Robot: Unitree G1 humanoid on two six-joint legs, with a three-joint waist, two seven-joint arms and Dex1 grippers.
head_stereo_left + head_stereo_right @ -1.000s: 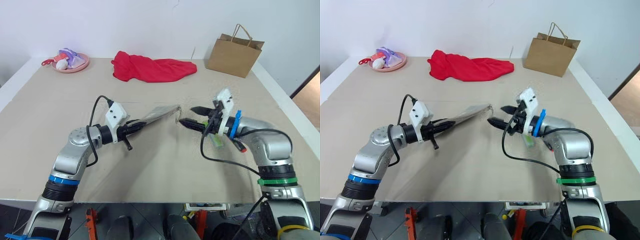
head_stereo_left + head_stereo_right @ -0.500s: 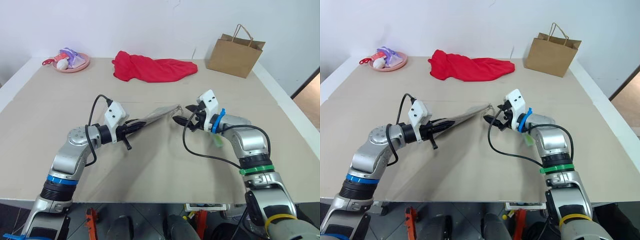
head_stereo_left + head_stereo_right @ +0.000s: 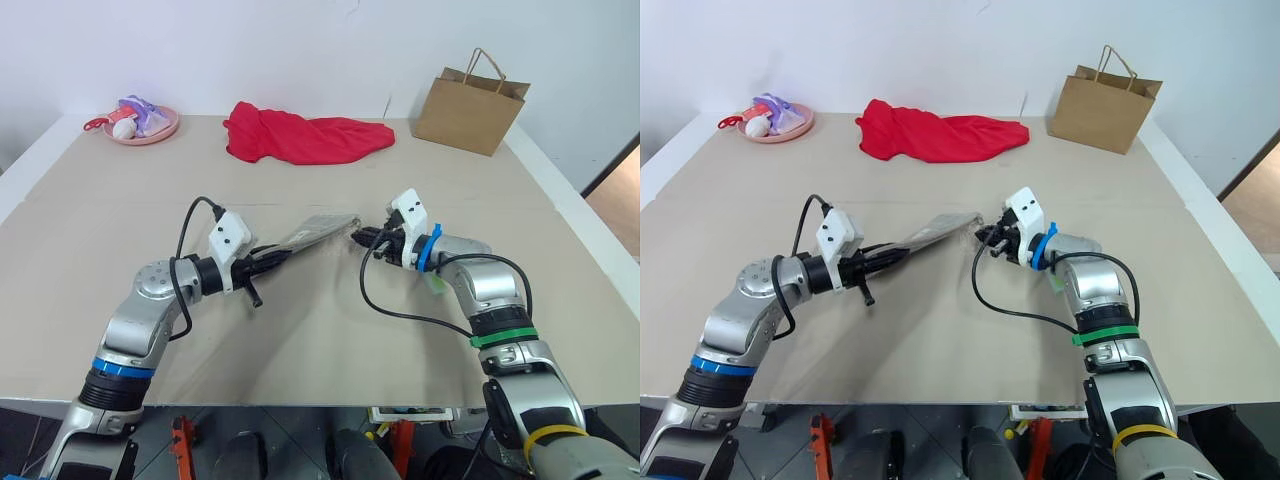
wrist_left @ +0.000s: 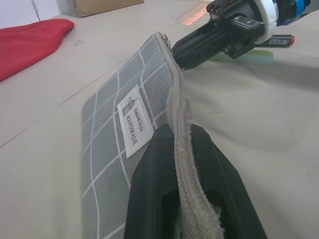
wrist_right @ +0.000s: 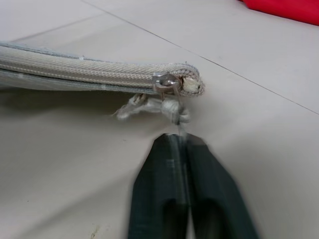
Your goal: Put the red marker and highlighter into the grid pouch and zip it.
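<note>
Seen from the head: grid pouch [image 3: 318,230] lifted off the beige table [image 3: 320,330], stretched between both arms near the table's middle. Left gripper [image 3: 275,254] pinching the pouch's near end; right gripper [image 3: 362,238] pressed together at the far end, right at the zipper. Highlighter [image 3: 437,283] and red marker [image 4: 277,42] lying on the table beside the right forearm, outside the pouch. Red cloth [image 3: 305,135], paper bag [image 3: 469,103] and pink plate [image 3: 142,128] along the far edge. From the left wrist: two black fingers [image 4: 149,189] clamped on the zipper edge, white label facing up, right gripper touching the far corner. From the right wrist: fingertips [image 5: 167,149] closed on the cord of the zipper pull [image 5: 167,82].
</note>
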